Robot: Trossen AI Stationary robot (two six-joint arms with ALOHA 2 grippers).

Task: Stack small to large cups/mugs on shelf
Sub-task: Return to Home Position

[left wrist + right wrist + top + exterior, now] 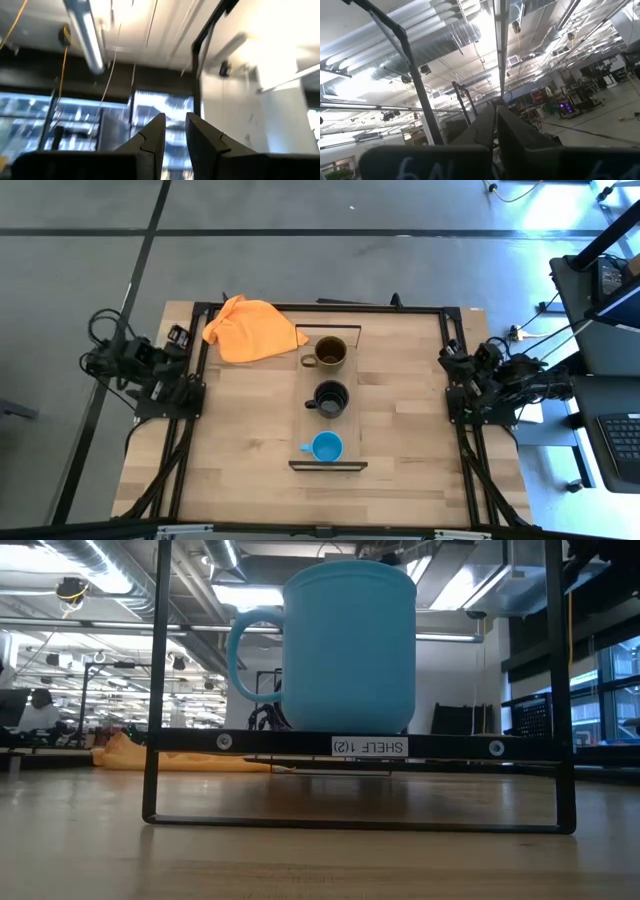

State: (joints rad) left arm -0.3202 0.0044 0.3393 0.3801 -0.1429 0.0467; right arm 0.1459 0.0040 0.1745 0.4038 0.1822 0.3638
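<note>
Three mugs stand upright on their bases in a row along the light-wood shelf (352,375). The brown-olive mug (328,353) is at the far end, the glossy black mug (331,398) in the middle and the small blue mug (326,447) at the near end. The low view shows the blue mug (345,645) close up on the shelf board (200,741), handle to the left. My left arm (150,372) is folded at the table's left edge, with my left gripper (175,121) pointing up, fingers slightly apart. My right arm (490,385) is folded at the right edge, with my right gripper (496,111) shut and empty.
An orange cloth (250,330) lies crumpled on the far-left part of the table, just left of the shelf's far end. A dark frame (320,308) runs round the table's edges. Bare tabletop (400,410) lies on both sides of the shelf.
</note>
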